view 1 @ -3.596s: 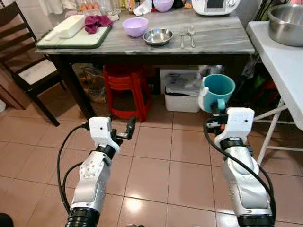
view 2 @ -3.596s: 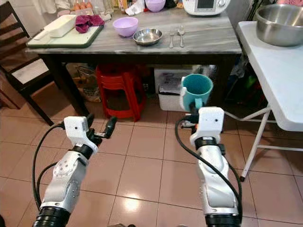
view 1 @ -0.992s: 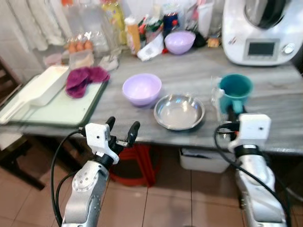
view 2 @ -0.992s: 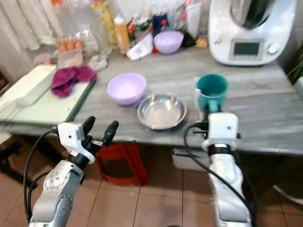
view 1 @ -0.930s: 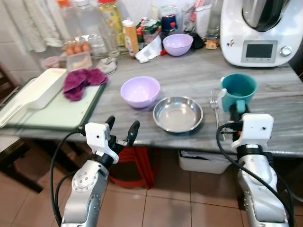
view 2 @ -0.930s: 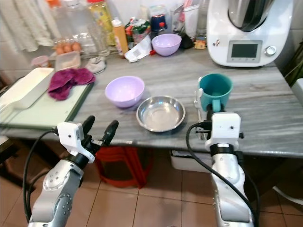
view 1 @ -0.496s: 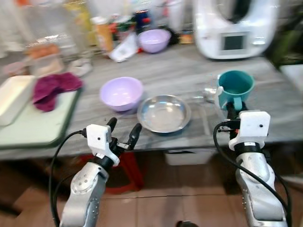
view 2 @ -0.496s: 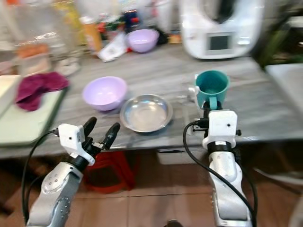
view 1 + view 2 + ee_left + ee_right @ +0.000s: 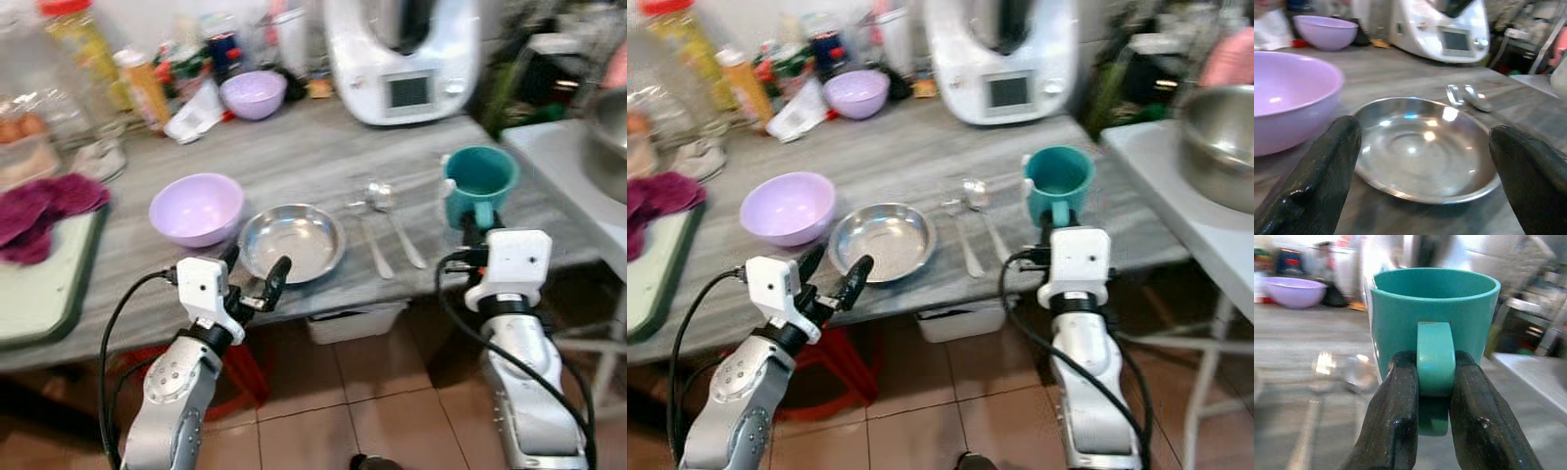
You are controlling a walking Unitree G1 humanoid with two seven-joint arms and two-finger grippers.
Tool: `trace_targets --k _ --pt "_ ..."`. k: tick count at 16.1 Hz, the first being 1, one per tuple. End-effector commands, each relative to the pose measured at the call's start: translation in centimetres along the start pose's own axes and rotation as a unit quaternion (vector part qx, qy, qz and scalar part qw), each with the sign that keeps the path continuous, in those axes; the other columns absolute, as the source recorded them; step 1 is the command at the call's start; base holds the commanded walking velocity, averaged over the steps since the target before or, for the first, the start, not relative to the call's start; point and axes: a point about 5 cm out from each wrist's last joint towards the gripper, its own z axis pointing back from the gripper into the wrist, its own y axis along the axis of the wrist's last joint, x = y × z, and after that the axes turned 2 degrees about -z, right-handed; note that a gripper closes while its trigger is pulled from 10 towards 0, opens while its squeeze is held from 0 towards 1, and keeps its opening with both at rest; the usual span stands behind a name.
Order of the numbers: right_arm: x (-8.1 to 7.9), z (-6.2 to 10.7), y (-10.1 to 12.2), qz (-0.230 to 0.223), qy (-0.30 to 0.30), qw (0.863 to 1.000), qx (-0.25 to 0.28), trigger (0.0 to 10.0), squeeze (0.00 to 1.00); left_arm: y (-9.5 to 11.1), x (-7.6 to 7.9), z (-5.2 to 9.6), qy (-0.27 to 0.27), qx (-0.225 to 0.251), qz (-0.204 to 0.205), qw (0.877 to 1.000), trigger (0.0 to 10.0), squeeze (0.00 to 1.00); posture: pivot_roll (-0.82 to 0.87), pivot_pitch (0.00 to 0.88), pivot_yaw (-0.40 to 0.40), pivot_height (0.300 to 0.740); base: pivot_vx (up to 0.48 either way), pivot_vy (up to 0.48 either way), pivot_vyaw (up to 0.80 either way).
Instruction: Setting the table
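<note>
While upright, teal mug [image 9: 1436, 328] shows looped handle.

home kitchen | grey counter [image 9: 294, 157] | food processor [image 9: 402, 54] | bowls, bottles [image 9: 147, 88]

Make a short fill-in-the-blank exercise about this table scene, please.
1. The right pincer is shut on the ____ of the teal mug.
2. The steel bowl sits between the lilac bowl and the ____.
3. The left pincer is ____.

Missing words: handle; fork and spoon; open
</note>
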Motion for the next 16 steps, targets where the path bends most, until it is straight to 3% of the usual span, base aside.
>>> trace_targets --k 1,7,13,16 --pt "-0.25 -0.25 0.67 0.004 0.008 1.0 0.017 10.0 0.0 0.2 -0.37 0.29 0.003 0.0 -0.003 1.0 10.0 0.0 -0.15 0.101 0.076 0.74 0.0 0.0 0.0" --pt "-0.61 -0.21 0.51 0.003 0.01 1.0 0.017 10.0 0.0 0.31 -0.51 0.36 0.0 -0.002 -0.009 1.0 10.0 0.0 -0.14 0.098 0.081 0.74 0.0 0.0 0.63" --pt "-0.56 -0.4 0.54 0.004 0.009 1.0 0.019 10.0 0.0 0.29 -0.54 0.31 -0.005 -0.003 -0.011 1.0 10.0 0.0 -0.14 0.093 0.078 0.74 0.0 0.0 0.0" --pt "-0.61 -0.43 0.53 0.004 0.007 1.0 0.02 10.0 0.0 0.22 -0.49 0.22 -0.009 -0.005 -0.012 1.0 10.0 0.0 -0.14 0.089 0.081 0.74 0.268 0.0 0.0"
